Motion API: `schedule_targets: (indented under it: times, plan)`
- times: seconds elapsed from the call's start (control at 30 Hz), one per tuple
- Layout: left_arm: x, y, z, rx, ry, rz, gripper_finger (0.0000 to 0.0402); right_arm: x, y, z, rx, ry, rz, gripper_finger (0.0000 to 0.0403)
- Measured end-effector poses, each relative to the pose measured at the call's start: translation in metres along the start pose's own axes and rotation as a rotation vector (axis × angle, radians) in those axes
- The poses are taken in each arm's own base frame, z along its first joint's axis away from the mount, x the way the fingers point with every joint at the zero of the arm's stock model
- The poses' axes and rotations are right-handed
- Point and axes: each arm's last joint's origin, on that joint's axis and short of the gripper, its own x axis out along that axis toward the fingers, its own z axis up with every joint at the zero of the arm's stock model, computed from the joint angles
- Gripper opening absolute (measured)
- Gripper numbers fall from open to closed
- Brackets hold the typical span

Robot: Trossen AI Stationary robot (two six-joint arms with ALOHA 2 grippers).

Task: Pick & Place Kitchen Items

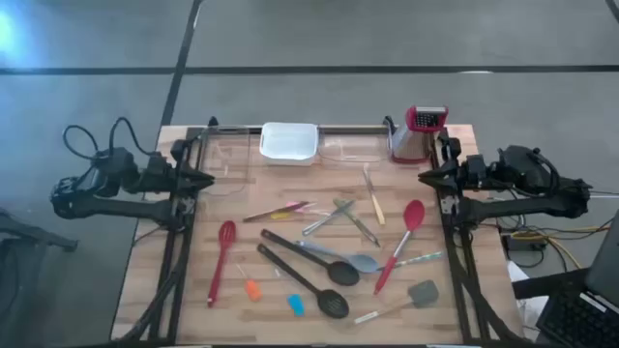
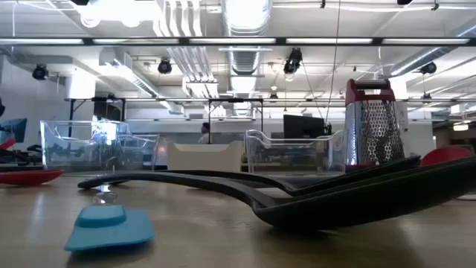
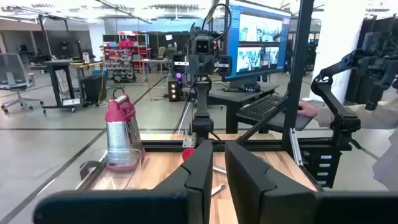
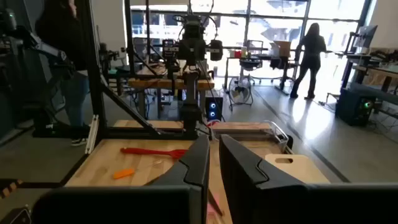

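Two glossy black long-handled spoons (image 1: pixel 305 271) beside flat blue piece (image 1: pixel 295 304).

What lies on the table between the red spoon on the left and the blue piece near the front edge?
In the high view, a small orange piece lies between the red spoon and the blue piece.

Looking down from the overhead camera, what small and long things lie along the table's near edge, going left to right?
Red long-handled spoon → small orange piece → small blue piece → black slotted spoon → grey square spatula.
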Motion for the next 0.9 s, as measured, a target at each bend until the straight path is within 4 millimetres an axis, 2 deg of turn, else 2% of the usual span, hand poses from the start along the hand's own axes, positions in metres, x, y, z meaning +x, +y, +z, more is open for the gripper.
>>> schedule_targets:
  times: [0.8, 0.9]
  plan:
    - [0.0, 0.0, 0.0, 0.0, 0.0, 0.0, 0.0051, 0.0, 0.0, 0.0, 0.0, 0.0, 0.0, 0.0034]
    - [0.0, 0.0, 0.0, 0.0, 0.0, 0.0, 0.0051, 0.0, -0.0001, 0.0, -0.111, 0.001, -0.003, 0.0034]
